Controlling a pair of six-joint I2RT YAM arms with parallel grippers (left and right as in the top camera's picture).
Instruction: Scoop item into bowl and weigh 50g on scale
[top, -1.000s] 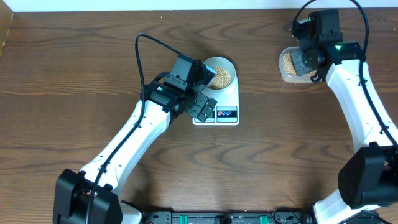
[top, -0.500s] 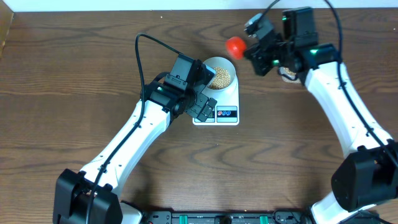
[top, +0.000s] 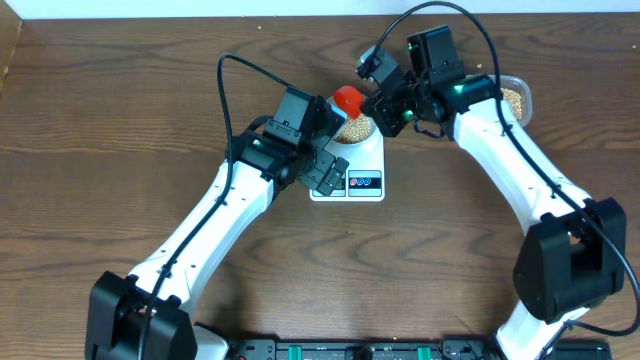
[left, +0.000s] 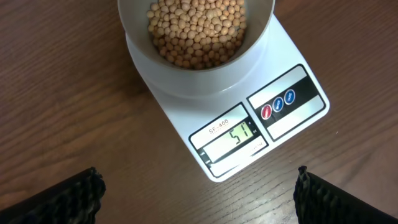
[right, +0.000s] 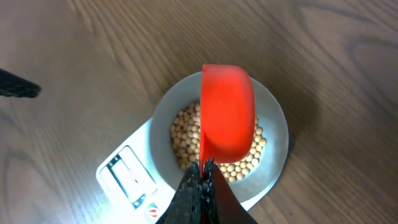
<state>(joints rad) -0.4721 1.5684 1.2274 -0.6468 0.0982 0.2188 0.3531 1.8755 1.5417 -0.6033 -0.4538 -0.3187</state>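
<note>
The right jaws, clamped tight on a red scoop (right: 227, 112), have swung from the tub (top: 515, 97) to above the beans (left: 196, 28) in the bowl (left: 143, 56) on the scale (left: 180, 115), which seems to read just past target; left jaws gape empty nearby.
</note>
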